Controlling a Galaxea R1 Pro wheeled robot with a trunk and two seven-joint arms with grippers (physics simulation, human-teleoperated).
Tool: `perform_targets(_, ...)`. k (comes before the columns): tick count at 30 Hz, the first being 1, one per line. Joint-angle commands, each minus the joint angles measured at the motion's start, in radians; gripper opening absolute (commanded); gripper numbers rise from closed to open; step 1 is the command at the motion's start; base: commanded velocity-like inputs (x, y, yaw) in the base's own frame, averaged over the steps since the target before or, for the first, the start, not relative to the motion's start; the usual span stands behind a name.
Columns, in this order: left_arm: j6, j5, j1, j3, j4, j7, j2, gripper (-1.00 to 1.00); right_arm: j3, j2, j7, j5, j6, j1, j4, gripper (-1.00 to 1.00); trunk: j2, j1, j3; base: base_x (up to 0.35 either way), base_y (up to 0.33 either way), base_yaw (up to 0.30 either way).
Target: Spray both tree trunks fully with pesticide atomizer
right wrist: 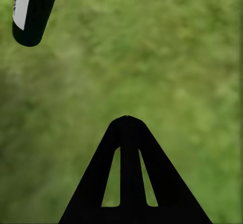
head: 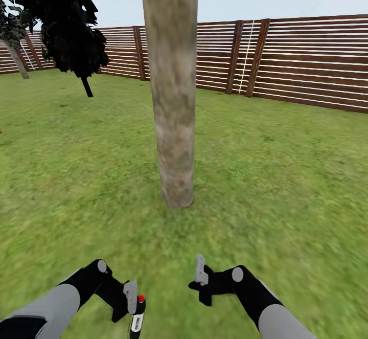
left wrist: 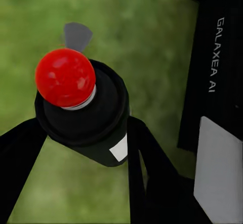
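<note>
Directly ahead, tree trunk [head: 173, 88], fence [head: 306, 63] behind.

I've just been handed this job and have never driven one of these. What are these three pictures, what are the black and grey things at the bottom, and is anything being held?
The large picture is from the camera on the robot's head, looking forward and down. The black and grey shapes at the bottom are its two arms. The left gripper is shut on the pesticide atomizer, a dark bottle with a red top and a white label. The right gripper holds nothing, and its fingers look closed together.

The other two pictures come from cameras near each gripper. The left wrist view looks down on the atomizer's red top, with dark fingers on either side. The right wrist view shows its own fingers over grass, with the bottle's end in one corner.

Ahead stands a thick grey-brown tree trunk on the lawn, with a slatted wooden fence behind.
</note>
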Motion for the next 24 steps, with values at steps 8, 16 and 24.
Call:
perform_targets(8,-0.017,-0.011,0.001,-0.015,-0.001,0.038,-0.063,-1.00,0.001,0.029,0.020,0.007,-0.005,-0.001,0.006,-1.00,0.000,0.000,-0.001,0.000,0.000,0.000)
perform_targets(16,-0.018,-0.038,0.001,-0.028,-0.001,0.131,-0.102,-1.00,0.001,0.036,0.039,0.007,-0.006,-0.001,0.004,-1.00,0.000,0.000,-0.001,0.000,0.000,0.000)
perform_targets(24,-0.015,-0.038,0.001,-0.028,-0.003,0.139,-0.140,-1.00,0.001,0.035,0.039,0.007,-0.007,-0.001,0.004,-1.00,0.000,0.000,-0.001,0.000,0.000,0.000)
